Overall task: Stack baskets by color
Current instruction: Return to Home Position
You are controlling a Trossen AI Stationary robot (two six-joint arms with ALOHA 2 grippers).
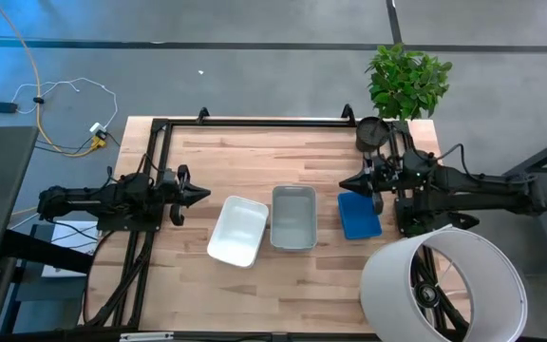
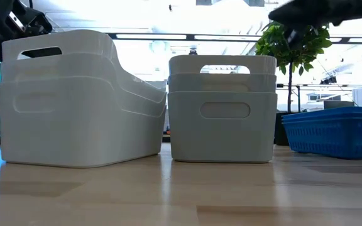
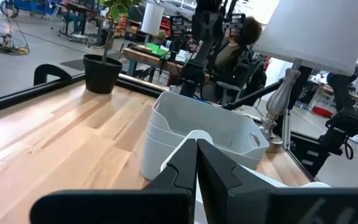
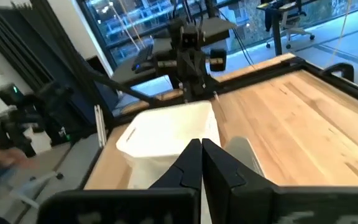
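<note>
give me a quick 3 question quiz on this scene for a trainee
1. True or false: the blue stack lies closer to the right gripper than to the left one.
2. How many separate basket stacks stand on the table?
3. Which stack is in the middle of the row? A white, B grey, C blue

Key: 1 true; 2 three; 3 B, the grey stack.

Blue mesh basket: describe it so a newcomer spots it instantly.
On the light wooden table, shallow plastic baskets form a row in three colours. The blue mesh basket ends the row nearest the green potted plant; the smooth-walled grey stack beside it and the white stack stand taller.
</note>
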